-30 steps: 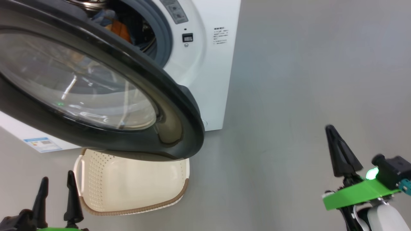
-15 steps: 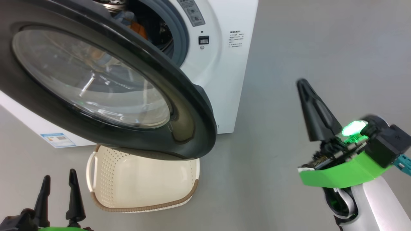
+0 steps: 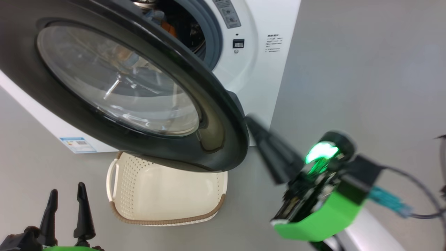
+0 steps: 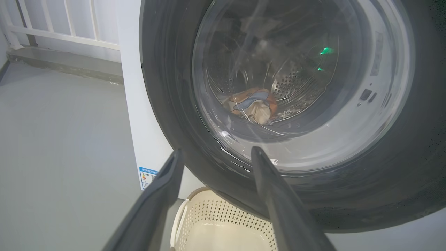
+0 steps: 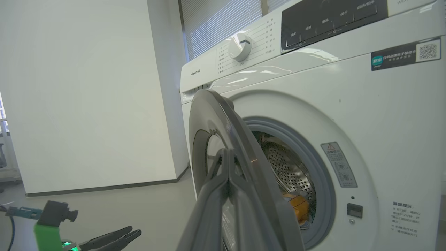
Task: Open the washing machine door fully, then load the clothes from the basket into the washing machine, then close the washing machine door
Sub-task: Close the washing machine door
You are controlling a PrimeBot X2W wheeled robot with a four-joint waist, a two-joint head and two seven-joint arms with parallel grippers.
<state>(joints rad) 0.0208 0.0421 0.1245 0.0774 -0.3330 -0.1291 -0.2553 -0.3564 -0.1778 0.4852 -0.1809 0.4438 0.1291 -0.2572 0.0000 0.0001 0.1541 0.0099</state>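
My right end effector (image 3: 252, 123), fingers pressed together, is just beside the free edge of the washing machine door (image 3: 226, 139). Clothes (image 4: 252, 103) in drum, basket (image 3: 167, 222) empty. I'd push the rim squarely till it latches. Left end effector (image 3: 67, 190) spread, idle

**Left gripper** (image 3: 67, 189): two long black fingers (image 3: 81, 209), tapering to narrow tips and flared at the base. They sit on a black knuckle block (image 3: 19, 240), with a sliver of bright green plate (image 3: 64, 248) beneath.

**Right gripper** (image 3: 251, 122): matching black fingers on a bright green plastic bracket (image 3: 313, 219). Exposed circuit board (image 3: 305, 195) above the bracket. Glowing green indicator light (image 3: 321, 152). Black boxy housing (image 3: 360, 170). Teal connector (image 3: 386, 201) feeding a thin grey cable (image 3: 420, 190). Pale white forearm (image 3: 369, 234).

The fingers look matte grey in both wrist views.
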